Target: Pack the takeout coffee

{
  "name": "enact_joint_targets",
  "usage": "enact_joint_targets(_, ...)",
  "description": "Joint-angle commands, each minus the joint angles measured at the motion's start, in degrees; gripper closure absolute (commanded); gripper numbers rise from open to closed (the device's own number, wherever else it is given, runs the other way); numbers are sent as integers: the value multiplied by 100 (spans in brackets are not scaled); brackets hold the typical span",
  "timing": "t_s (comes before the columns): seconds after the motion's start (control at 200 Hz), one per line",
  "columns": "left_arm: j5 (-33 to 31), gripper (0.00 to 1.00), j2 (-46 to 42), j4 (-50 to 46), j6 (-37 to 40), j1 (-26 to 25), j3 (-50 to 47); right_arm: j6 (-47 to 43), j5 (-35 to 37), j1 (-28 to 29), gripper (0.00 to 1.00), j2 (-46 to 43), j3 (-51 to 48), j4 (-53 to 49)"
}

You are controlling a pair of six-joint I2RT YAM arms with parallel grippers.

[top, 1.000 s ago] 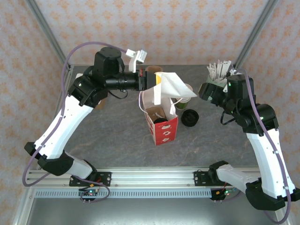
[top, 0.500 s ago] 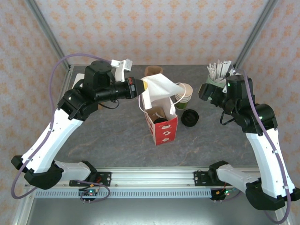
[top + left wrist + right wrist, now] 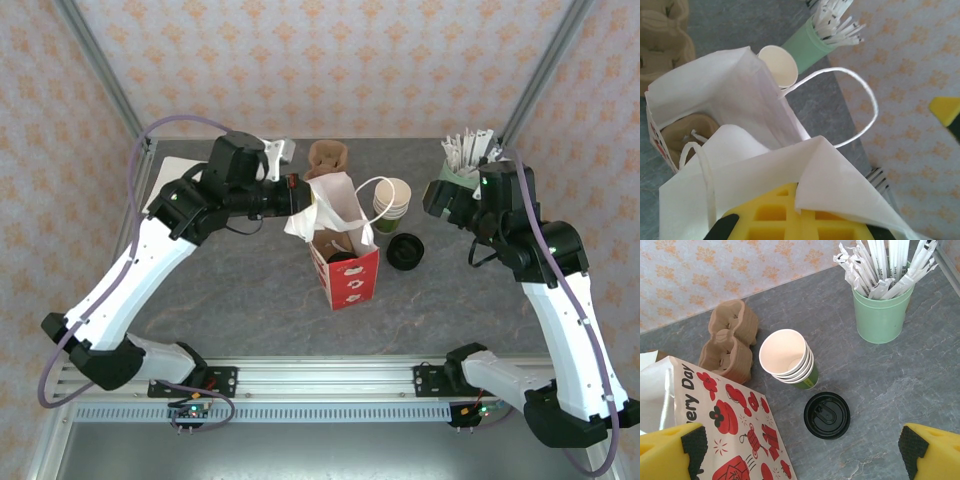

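A stack of white paper cups (image 3: 790, 360), green at the bottom, cream inside and without lids, stands behind the bag (image 3: 392, 200). One black lid (image 3: 826, 415) lies flat on the table beside it (image 3: 405, 251). The red-and-white paper bag (image 3: 350, 275) stands upright mid-table. My left gripper (image 3: 300, 203) is shut on its white top rim (image 3: 800, 200), pulling the mouth leftward. Something dark and round sits inside the bag (image 3: 340, 258); I cannot tell what it is. My right gripper (image 3: 800, 450) hangs open above the lid and cups, touching nothing.
A brown pulp cup carrier (image 3: 327, 158) lies behind the bag. At the back right stands a pale mint cup of white sticks (image 3: 462, 170). The bag's string handle (image 3: 860, 100) loops free toward the cups. Slanted metal frame posts stand at both back corners.
My left arm has shifted and its gripper has drawn the bag's white rim down and to the left, uncovering the carrier behind. The right arm has stayed still.
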Motion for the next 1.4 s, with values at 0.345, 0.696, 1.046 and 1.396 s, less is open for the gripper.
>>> enact_joint_targets(0.345,-289,100,1077,-1021,695,-528,1116,-54,259,-24,1,-75,-107,-82)
enact_joint_targets(0.696,-871,99,1694,-1596,962,-621,1355,-74,295,-22,1,-111,-152,-69)
enact_joint_targets(1.046,-814,86,2208,-1706,1035,-692,1642,-79,319,-18,1,-103,-196,-52)
enact_joint_targets(1.396,-773,82,2565,-1741,1098,-718,1709,-98,350,-17,1,-102,-238,1)
